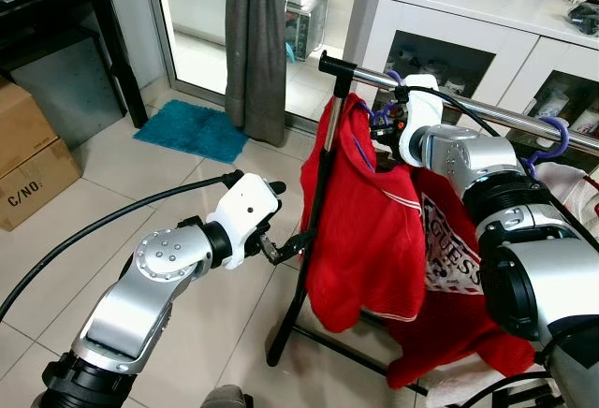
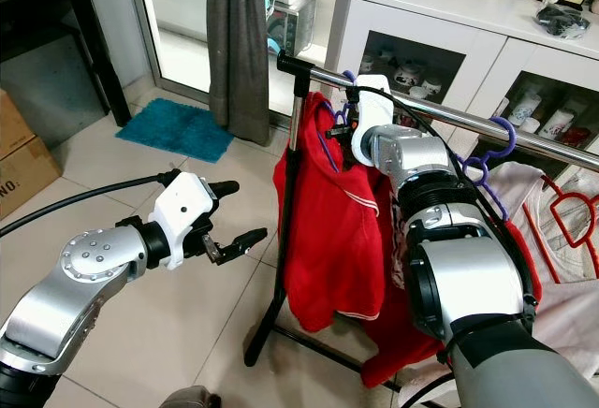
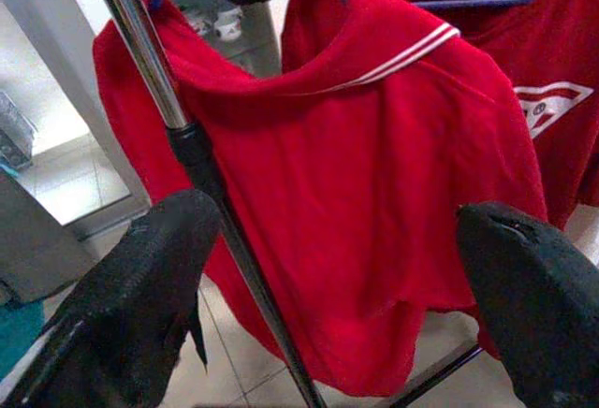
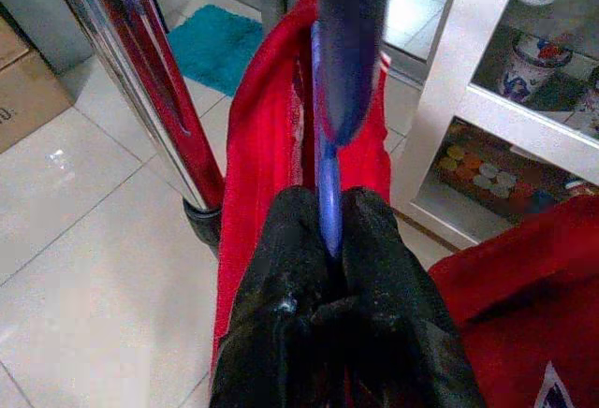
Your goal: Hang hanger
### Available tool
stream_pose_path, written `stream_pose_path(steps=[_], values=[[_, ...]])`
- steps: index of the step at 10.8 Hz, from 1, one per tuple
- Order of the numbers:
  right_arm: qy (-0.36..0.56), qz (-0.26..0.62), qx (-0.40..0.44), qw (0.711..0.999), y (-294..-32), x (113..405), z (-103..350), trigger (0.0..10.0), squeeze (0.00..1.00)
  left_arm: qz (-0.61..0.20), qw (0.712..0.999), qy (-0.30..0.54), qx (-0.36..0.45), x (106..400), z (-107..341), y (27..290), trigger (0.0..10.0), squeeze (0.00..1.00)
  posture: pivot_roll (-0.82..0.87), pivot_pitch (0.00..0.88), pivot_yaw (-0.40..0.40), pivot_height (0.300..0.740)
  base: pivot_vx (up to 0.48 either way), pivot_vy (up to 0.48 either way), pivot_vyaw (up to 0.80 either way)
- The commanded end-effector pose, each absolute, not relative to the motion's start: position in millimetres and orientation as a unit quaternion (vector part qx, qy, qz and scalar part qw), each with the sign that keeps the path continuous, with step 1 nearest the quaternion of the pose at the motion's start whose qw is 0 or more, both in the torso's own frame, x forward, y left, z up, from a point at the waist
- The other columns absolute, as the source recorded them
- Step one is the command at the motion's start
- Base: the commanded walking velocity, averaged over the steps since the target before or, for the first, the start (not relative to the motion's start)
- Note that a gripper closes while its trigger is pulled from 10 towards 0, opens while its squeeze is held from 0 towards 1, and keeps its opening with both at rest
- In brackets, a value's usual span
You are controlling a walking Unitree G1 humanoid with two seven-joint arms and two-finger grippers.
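Right wrist view, purple hanger (image 4: 328,193), red shirt (image 4: 267,137)

Hook of the purple hanger (image 4: 329,193) blurred, its body hidden inside the red shirt (image 1: 360,230).

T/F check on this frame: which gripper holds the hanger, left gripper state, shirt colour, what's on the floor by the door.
1. The right gripper is shut on the purple hanger. True.
2. The left gripper is clamped on the rack post. False: it is open, short of the post.
3. The shirt on the hanger is blue. False: it is red.
4. A teal mat lies on the floor by the curtain. True.
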State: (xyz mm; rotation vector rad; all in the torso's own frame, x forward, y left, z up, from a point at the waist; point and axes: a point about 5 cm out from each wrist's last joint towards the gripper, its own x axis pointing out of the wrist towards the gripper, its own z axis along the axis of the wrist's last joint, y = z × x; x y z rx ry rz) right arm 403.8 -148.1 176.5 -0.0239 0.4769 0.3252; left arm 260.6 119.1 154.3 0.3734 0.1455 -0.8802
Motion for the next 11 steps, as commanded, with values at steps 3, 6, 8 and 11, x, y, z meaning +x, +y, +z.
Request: stream_pose_path(steps=[3, 6, 8, 11], values=[[0.229, 0.158, -0.02, 0.96, -150.2, 405.3, 179.4, 0.0, 0.0, -0.431, 0.881, 0.066, 0.184, 261.8, 154.8, 114.7, 10.0, 0.0, 0.13, 0.0, -0.088, 0.74, 0.0, 0.0, 0.0], [0.225, 0.155, -0.036, 0.961, -148.2, 406.4, 180.1, 10.0, 1.0, -0.43, 0.882, 0.066, 0.183, 262.3, 154.5, 113.8, 10.0, 0.0, 0.13, 0.0, -0.093, 0.74, 0.0, 0.0, 0.0], [0.224, 0.137, -0.039, 0.964, -149.6, 407.6, 180.6, 10.0, 0.0, -0.428, 0.883, 0.064, 0.184, 262.7, 154.9, 114.0, 10.0, 0.0, 0.13, 0.0, -0.094, 0.74, 0.0, 0.0, 0.0], [0.228, 0.143, -0.035, 0.963, -145.9, 407.3, 179.1, 10.0, 0.0, -0.428, 0.882, 0.064, 0.185, 263.0, 154.6, 113.7, 10.0, 0.0, 0.13, 0.0, -0.095, 0.74, 0.0, 0.0, 0.0]])
